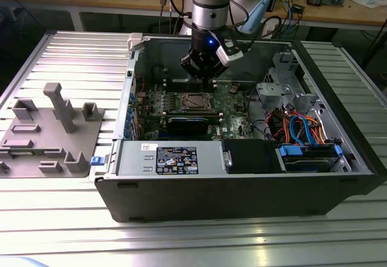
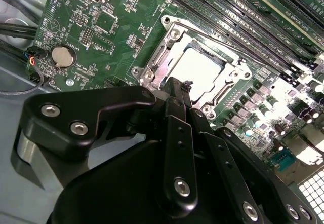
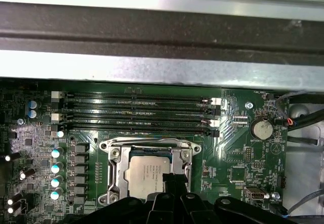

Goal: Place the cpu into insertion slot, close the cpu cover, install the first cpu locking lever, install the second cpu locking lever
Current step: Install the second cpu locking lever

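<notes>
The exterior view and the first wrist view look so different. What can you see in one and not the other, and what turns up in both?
The exterior view alone takes in the whole open computer case, the grey fixture tray on the exterior view's left, the bundle of orange and blue cables and the arm above. The first wrist view alone resolves the round coin battery and the memory slots. Both show the cpu under its closed cpu cover, and the gripper by the socket.

Counted: one pale silver-grey square cpu [image 3: 146, 175], one silver metal cpu cover frame [image 3: 116, 169], one round silver coin-cell battery [image 3: 261, 128], four black memory slots [image 3: 136, 113].
</notes>
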Motion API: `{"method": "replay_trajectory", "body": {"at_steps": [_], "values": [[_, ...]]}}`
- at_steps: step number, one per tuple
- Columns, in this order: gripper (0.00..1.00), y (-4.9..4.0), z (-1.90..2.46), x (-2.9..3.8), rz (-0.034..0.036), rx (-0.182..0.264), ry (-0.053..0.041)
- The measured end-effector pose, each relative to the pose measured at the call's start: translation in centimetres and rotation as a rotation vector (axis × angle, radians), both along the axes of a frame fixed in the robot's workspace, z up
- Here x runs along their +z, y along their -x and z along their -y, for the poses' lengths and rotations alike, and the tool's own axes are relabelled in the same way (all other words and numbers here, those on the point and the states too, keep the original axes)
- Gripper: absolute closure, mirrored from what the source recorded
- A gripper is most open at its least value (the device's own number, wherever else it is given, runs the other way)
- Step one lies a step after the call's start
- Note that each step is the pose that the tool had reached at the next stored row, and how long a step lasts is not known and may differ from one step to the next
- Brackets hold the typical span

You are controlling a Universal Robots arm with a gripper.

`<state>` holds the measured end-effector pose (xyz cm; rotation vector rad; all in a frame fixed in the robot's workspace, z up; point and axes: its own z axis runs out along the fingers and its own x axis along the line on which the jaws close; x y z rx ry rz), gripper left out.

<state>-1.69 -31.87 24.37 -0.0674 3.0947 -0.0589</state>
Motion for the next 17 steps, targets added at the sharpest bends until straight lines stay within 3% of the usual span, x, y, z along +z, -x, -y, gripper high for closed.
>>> {"method": "replay_trajectory", "body": {"at_steps": [10,17], "values": [[0.89,0.00,0.55,-0.02,0.0000,0.000,0.0000],[0.89,0.00,0.56,0.85,-0.0001,0.000,0.0001]]}}
